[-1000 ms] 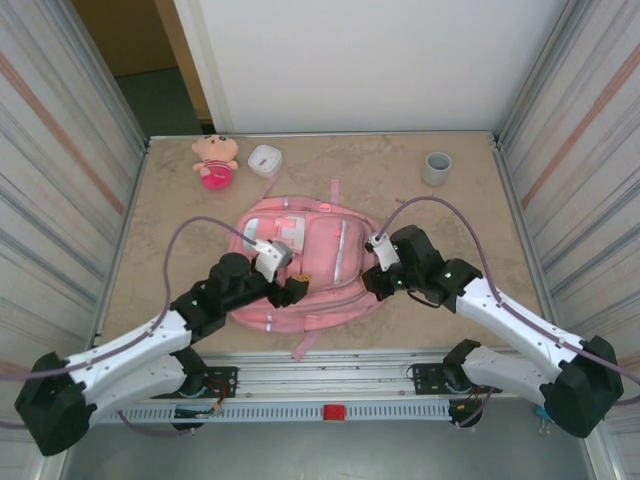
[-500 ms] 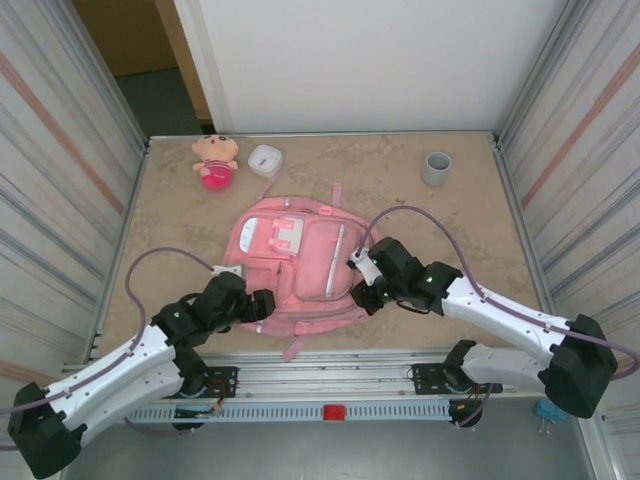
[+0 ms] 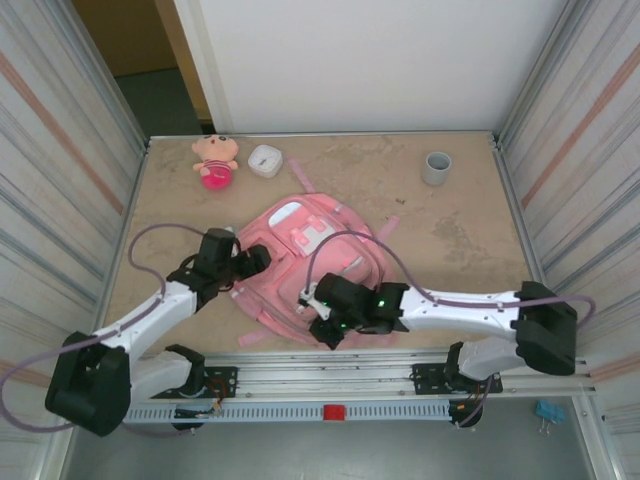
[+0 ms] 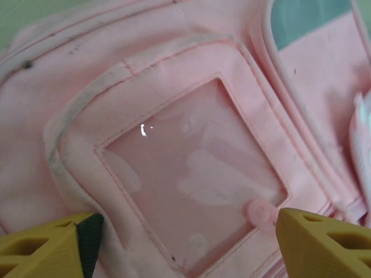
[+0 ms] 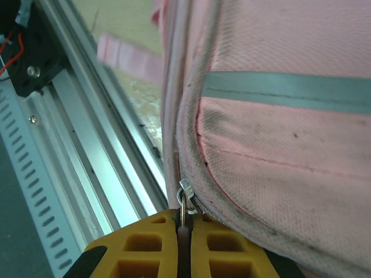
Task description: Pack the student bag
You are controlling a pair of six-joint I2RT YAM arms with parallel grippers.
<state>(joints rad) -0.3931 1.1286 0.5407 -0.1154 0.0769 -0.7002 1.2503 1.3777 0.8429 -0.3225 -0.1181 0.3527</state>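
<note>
A zipper pull (image 5: 184,194) is pinched in the closed right gripper (image 5: 183,225) at the near edge of the student bag (image 3: 305,240), laid flat on the table (image 3: 450,230). The left gripper (image 4: 185,243) is spread wide over its clear pocket (image 4: 191,174). Soft, light fabric is expected to bunch; the pull is best held. The bag's inside is hidden.

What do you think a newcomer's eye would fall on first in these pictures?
The big pink student bag lies across the middle of the table. The right gripper is shut on a small metal zipper pull at the bag's near edge, while the left gripper stands open over its clear window pocket. A pink plush doll sits in the far left corner.
</note>
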